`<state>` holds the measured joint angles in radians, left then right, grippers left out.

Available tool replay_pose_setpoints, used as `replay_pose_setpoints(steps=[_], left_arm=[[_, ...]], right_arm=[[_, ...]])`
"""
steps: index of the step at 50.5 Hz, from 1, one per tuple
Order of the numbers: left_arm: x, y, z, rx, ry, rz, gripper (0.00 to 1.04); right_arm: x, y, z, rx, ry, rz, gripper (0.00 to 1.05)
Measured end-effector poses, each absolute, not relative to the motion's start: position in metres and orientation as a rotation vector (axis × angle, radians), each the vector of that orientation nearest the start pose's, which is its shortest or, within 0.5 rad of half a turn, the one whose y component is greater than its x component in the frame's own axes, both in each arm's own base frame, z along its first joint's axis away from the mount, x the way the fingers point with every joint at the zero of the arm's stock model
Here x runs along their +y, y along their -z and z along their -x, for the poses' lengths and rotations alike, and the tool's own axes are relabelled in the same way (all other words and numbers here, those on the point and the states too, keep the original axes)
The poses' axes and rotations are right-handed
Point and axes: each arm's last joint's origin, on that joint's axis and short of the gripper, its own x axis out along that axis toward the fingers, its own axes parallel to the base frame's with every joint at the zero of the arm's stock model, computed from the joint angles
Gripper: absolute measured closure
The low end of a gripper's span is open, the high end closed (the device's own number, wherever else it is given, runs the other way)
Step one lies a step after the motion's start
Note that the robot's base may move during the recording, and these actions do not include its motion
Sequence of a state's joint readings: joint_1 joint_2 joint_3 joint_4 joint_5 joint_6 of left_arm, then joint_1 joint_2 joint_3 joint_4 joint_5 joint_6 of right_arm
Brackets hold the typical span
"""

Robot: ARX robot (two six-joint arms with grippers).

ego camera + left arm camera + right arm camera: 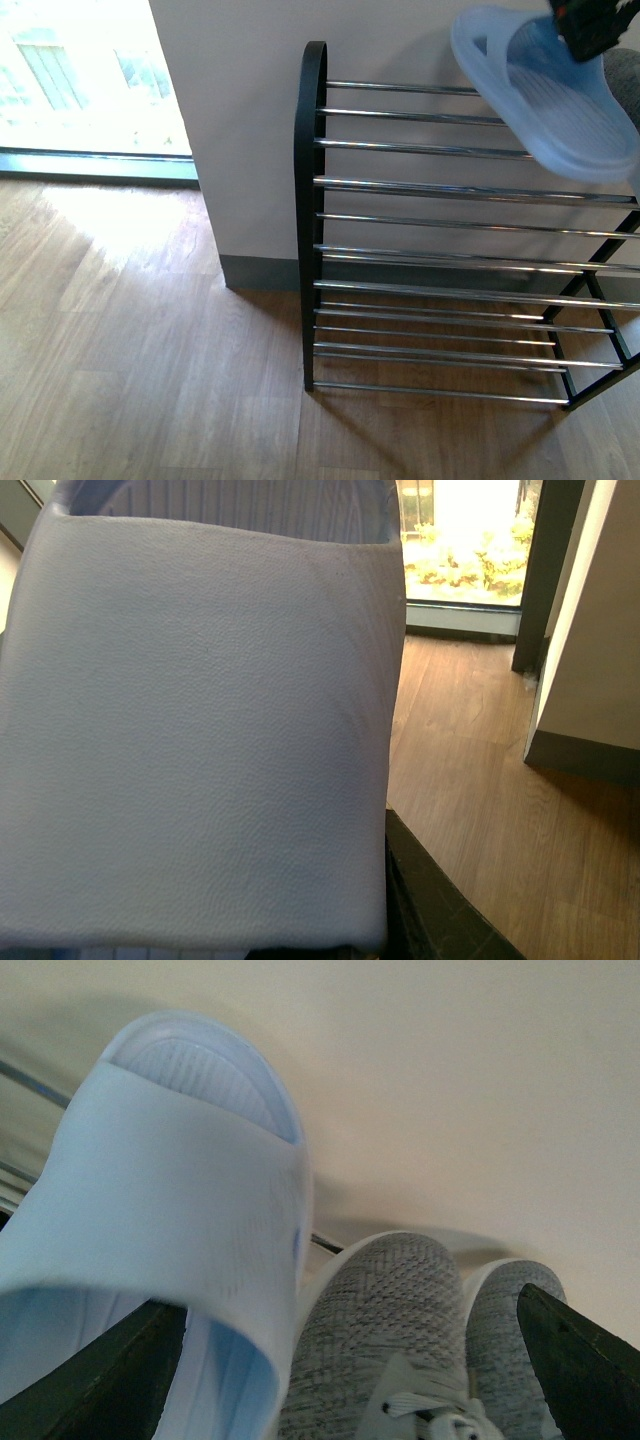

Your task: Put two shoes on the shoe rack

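Note:
A pale blue slide (555,95) hangs tilted above the top bars of the shoe rack (450,290), at its right end. My left gripper (590,25) is shut on another slide, out of the front view. In the left wrist view the slide's strap (200,730) fills most of the picture, and only one dark finger (430,905) shows beside it. My right gripper (345,1380) is open, its fingers on either side of the edge of the slide at the rack, with two grey knit sneakers (385,1330) behind. That slide (170,1220) lies close beside those sneakers. A grey sneaker (626,80) shows at the front view's right edge.
The rack stands against a pale wall (240,130) on a wooden floor (140,350). A bright floor-level window (80,80) lies to the left. Open floor stretches in front of and to the left of the rack.

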<state>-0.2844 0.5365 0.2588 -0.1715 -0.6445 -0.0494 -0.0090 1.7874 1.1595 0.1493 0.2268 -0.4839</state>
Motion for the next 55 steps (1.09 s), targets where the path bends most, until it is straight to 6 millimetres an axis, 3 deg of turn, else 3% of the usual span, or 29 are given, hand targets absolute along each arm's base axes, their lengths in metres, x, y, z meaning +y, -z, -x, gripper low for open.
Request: replay_pose_setpoints(steps=[7,17,34,55], left_arm=[[-0.019,-0.190,-0.127,0.395,-0.364,-0.154,1.03],[-0.019,-0.190,-0.127,0.395,-0.364,-0.154,1.03],[-0.019,-0.190,-0.127,0.395,-0.364,-0.154,1.03],[-0.019,-0.190,-0.127,0.395,-0.364,-0.154,1.03]], right_arm=[[-0.040,-0.256,-0.392,0.542,0.153,0.389,0.09],[-0.080,-0.253,-0.371,0.556,0.203,0.289,0.09],[-0.100,-0.261,-0.341,0.414,0.152,0.015,0.09],[-0.113,-0.256,-0.328,0.252,0.209,0.030,0.09]])
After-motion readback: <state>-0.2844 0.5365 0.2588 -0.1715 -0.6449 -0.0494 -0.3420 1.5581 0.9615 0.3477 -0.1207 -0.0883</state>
